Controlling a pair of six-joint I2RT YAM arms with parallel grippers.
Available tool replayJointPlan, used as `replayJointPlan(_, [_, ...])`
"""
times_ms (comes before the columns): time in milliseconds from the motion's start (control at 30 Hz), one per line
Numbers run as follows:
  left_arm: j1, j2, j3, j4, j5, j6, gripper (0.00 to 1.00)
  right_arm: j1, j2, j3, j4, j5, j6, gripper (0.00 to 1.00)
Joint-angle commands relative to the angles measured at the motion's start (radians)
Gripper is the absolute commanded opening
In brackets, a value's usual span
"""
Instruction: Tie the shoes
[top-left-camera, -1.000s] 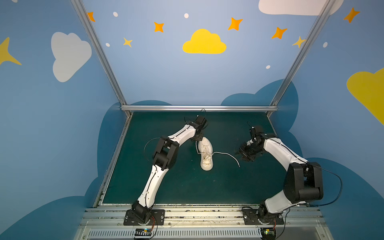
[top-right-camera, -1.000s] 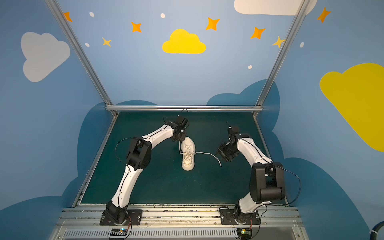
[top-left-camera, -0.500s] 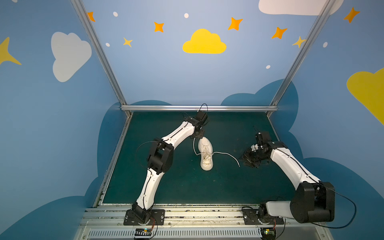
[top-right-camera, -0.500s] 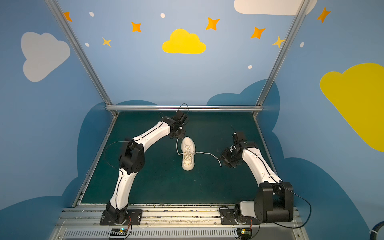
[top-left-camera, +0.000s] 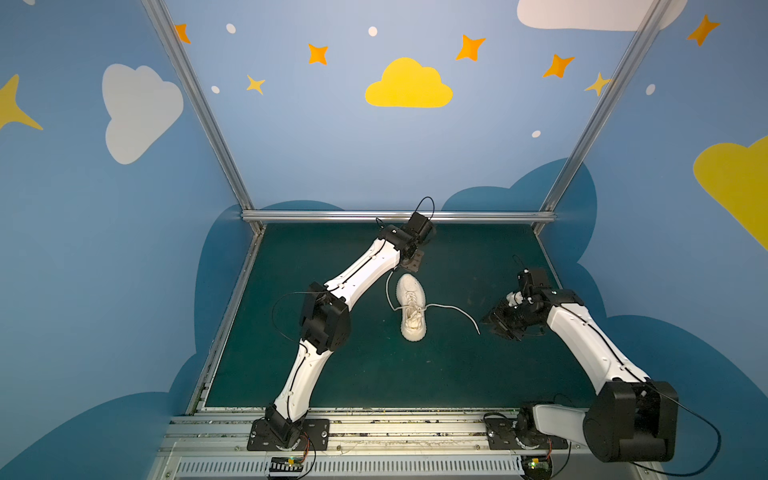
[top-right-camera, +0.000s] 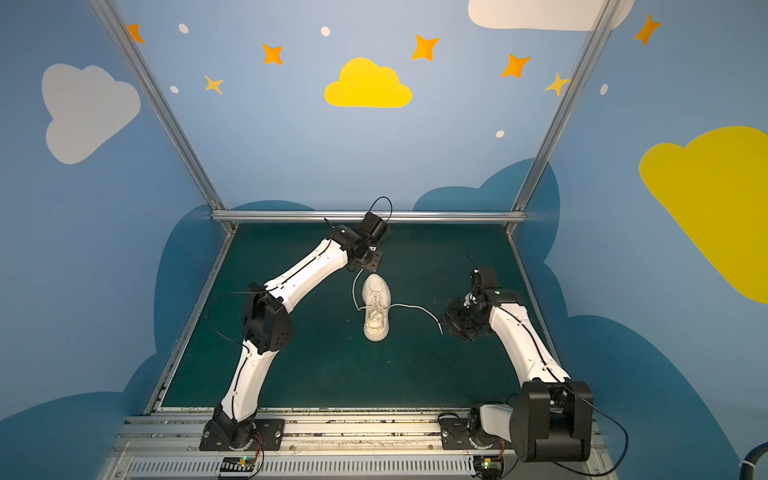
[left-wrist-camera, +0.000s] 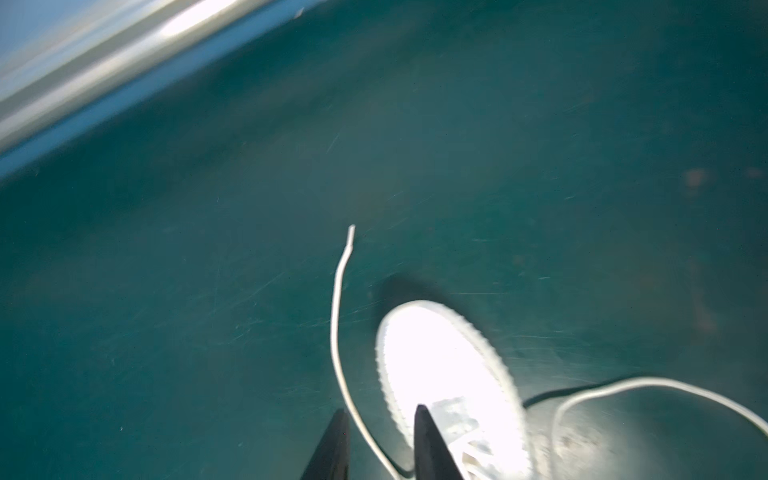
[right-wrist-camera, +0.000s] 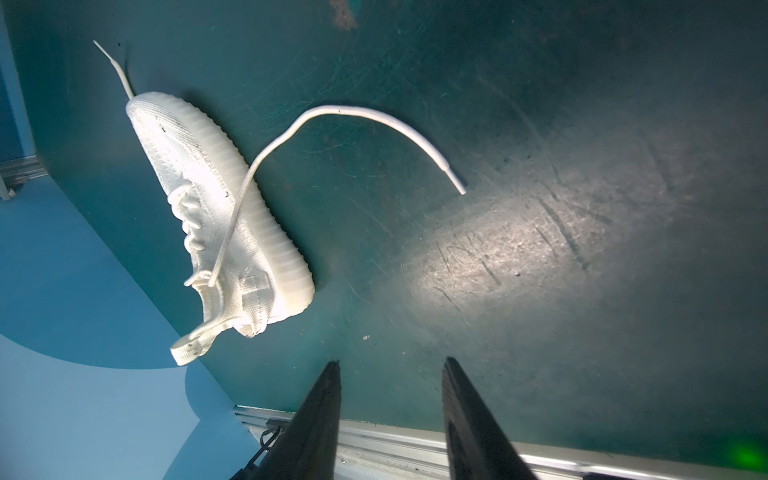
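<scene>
Laces loose, no knot yet, so I judge we're at the very start: collecting the lace ends.

Off-white knit low-top sneaker w/ chunky ribbed sole (top-left-camera: 410, 307) sits mid dark-green table (top-left-camera: 353, 374), toe toward back rail. One cream-white lace (top-left-camera: 455, 309) runs out toward the R arm and lies flat, tip free. The other cream-white lace end (left-wrist-camera: 337, 316) curves off the opposite side, up past the toe.

L hand (left-wrist-camera: 380, 444): fingers a little apart, not clamped. In the L wrist view that lace end passes between the two black fingers (left-wrist-camera: 332, 449); can't tell if it touches either. View is blurred. From above, L hand (top-left-camera: 413, 259) hangs just behind the toe.

R hand (right-wrist-camera: 390, 415): fingers clearly apart, nothing between them, holding nothing. It's above bare table near the heel side, close to the flat lace's tip. In a top view, R hand (top-right-camera: 455, 320) sits just beside that tip.

Next, as I read it: each hand needs to close on its own lace near the tip, low to the table, then cross the two over the tongue. Thin limp cord, easy to miss.
</scene>
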Motion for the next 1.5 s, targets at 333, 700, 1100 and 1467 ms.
replayJointPlan(333, [0.104,0.155,-0.013,-0.013,0.053,0.023,0.39,-0.007,0.105,0.019,0.008,-0.020,-0.025,0.41])
replayJointPlan(700, [0.103,0.220,-0.010,-0.005,0.074,0.029,0.37,-0.008,0.160,0.035,0.017,-0.029,-0.040,0.41])
replayJointPlan(1100, [0.104,0.229,-0.098,0.048,0.162,-0.017,0.20,-0.016,0.148,0.030,0.019,-0.042,-0.044,0.41])
replayJointPlan(1467, [0.124,0.134,-0.245,0.147,0.209,-0.069,0.03,-0.041,0.085,0.018,-0.006,-0.049,-0.054,0.41])
